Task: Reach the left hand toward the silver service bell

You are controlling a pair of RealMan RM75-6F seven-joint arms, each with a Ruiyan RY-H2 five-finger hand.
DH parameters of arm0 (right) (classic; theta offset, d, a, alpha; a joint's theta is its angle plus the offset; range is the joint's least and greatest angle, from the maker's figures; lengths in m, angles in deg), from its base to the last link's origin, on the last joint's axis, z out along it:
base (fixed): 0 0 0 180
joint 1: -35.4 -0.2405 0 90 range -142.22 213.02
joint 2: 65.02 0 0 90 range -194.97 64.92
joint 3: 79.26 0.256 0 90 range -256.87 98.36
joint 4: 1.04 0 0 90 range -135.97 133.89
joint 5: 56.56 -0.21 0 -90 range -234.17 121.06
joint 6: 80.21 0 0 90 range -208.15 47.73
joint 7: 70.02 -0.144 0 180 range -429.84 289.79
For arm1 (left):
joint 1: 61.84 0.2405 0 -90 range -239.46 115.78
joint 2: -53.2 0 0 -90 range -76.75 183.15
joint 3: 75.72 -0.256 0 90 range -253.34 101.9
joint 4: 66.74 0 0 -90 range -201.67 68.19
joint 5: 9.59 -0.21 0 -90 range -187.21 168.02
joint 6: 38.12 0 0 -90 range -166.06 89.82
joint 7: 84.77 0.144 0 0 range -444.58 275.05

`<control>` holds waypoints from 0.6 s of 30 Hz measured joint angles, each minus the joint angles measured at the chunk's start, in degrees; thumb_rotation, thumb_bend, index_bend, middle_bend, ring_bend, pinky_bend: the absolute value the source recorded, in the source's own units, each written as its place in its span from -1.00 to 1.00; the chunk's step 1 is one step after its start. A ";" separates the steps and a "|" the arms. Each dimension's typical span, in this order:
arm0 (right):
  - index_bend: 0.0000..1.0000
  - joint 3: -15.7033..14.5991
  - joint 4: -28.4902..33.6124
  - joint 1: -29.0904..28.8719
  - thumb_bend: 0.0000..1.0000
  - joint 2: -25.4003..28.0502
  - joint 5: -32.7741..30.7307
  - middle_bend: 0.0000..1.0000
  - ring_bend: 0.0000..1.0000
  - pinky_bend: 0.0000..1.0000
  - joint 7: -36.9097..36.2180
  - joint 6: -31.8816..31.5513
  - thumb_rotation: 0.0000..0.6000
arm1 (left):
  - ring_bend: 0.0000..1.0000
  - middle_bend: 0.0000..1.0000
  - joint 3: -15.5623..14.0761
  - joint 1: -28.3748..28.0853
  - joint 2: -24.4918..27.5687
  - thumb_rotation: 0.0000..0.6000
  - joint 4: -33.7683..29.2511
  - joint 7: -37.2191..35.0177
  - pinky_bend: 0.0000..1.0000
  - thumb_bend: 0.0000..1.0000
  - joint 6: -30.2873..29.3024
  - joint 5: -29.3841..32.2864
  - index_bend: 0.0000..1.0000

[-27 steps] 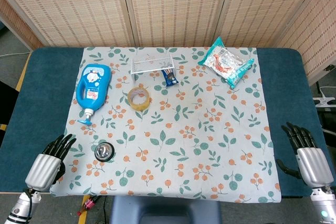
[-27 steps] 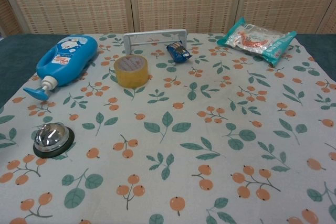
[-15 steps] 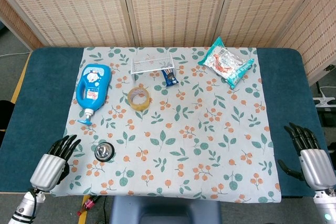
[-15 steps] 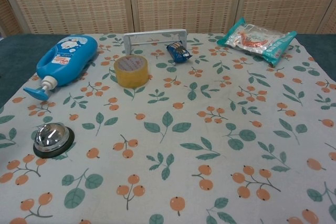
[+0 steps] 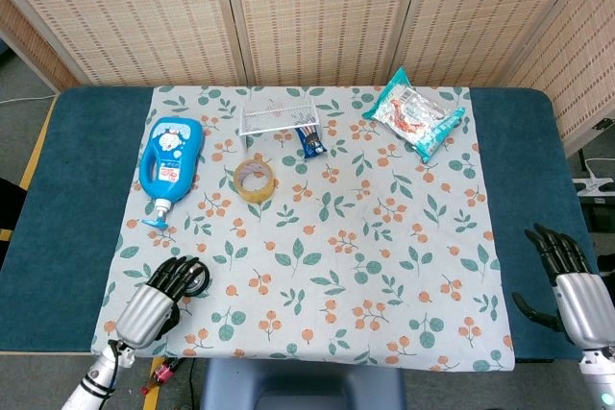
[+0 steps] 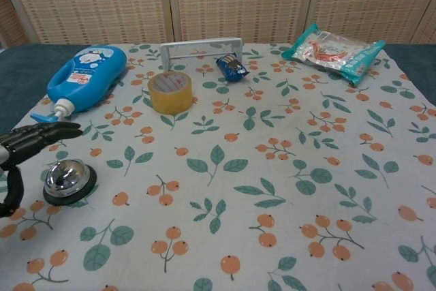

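The silver service bell (image 6: 67, 179) on its black base stands near the table's front left; in the head view only a sliver of the bell (image 5: 198, 278) shows past my fingers. My left hand (image 5: 159, 300) hovers over it with fingers spread and nothing held; in the chest view the left hand (image 6: 27, 146) reaches in from the left edge, its fingertips just above and behind the bell. My right hand (image 5: 571, 281) hovers open at the front right, off the cloth.
A blue bottle (image 5: 170, 162) lies behind the bell. A roll of tape (image 5: 255, 180), a small wire rack (image 5: 280, 118), a dark blue packet (image 5: 311, 143) and a snack bag (image 5: 413, 114) sit further back on the leaf-print cloth (image 5: 365, 266).
My left hand moved right from the table's left edge to over the bell and now shows in the chest view. My right hand slipped slightly toward the front edge.
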 measured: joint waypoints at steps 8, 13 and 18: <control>-0.89 -0.20 -0.19 -0.03 -0.62 0.22 0.42 -1.00 -1.00 -0.95 -0.59 0.08 1.00 | -1.00 -1.00 -1.67 -0.53 -9.52 1.00 14.03 -6.37 -0.81 1.00 4.26 1.47 -1.00; -0.89 -0.26 -0.08 -0.01 -0.62 0.17 0.30 -1.00 -1.00 -0.95 -0.26 0.25 1.00 | -1.00 -1.00 -2.37 -0.72 -11.85 1.00 18.09 -8.75 -0.81 1.00 5.39 2.66 -1.00; -0.89 -0.17 -0.04 -0.26 -0.62 0.16 0.04 -1.00 -1.00 -0.95 -0.38 0.76 1.00 | -1.00 -1.00 -1.97 -0.89 -9.02 1.00 14.76 -7.69 -0.81 1.00 1.24 2.24 -1.00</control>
